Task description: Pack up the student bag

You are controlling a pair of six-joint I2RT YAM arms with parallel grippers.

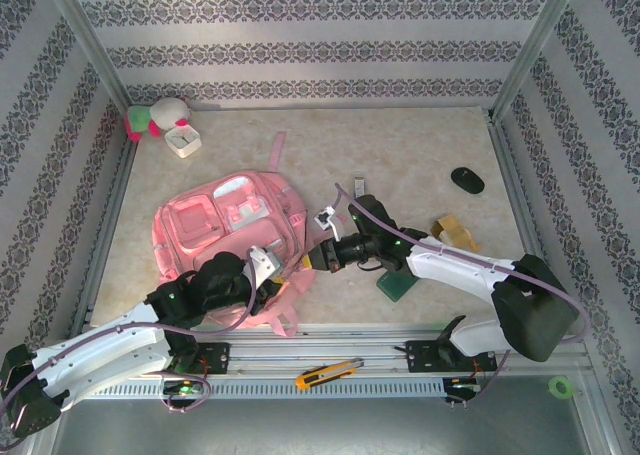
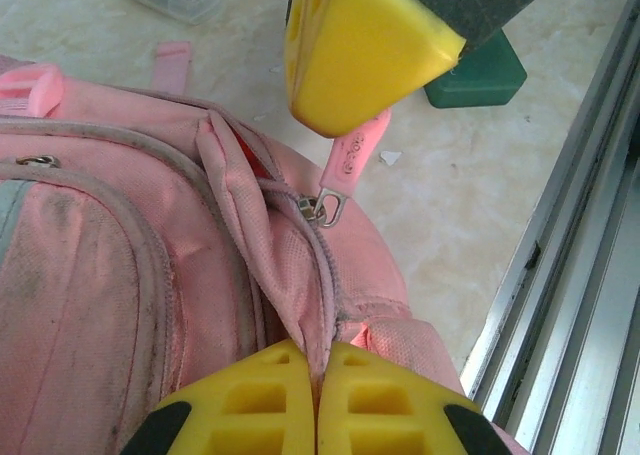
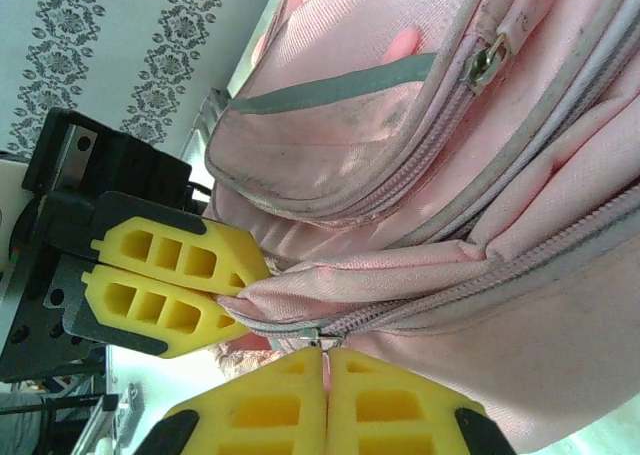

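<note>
The student bag [image 1: 215,225], a big pink backpack, lies flat at the centre left of the table. At its near right corner my left gripper [image 1: 268,265] is shut on a fold of the bag's fabric [image 2: 300,305] beside the zip; the yellow fingers [image 2: 260,405] meet on the cloth. My right gripper [image 1: 318,256] comes in from the right, shut on the pink zipper pull [image 2: 355,155] of that same zip. In the right wrist view its closed tips [image 3: 325,360] sit right at the slider [image 3: 312,335], with the left gripper's fingers [image 3: 170,285] close beside them.
A pink-and-white plush toy [image 1: 150,120] and a small white box [image 1: 183,140] sit at the back left. On the right are a black mouse [image 1: 467,180], a tan block [image 1: 452,233] and a green block [image 1: 400,283]. A yellow utility knife [image 1: 328,373] lies on the front rail.
</note>
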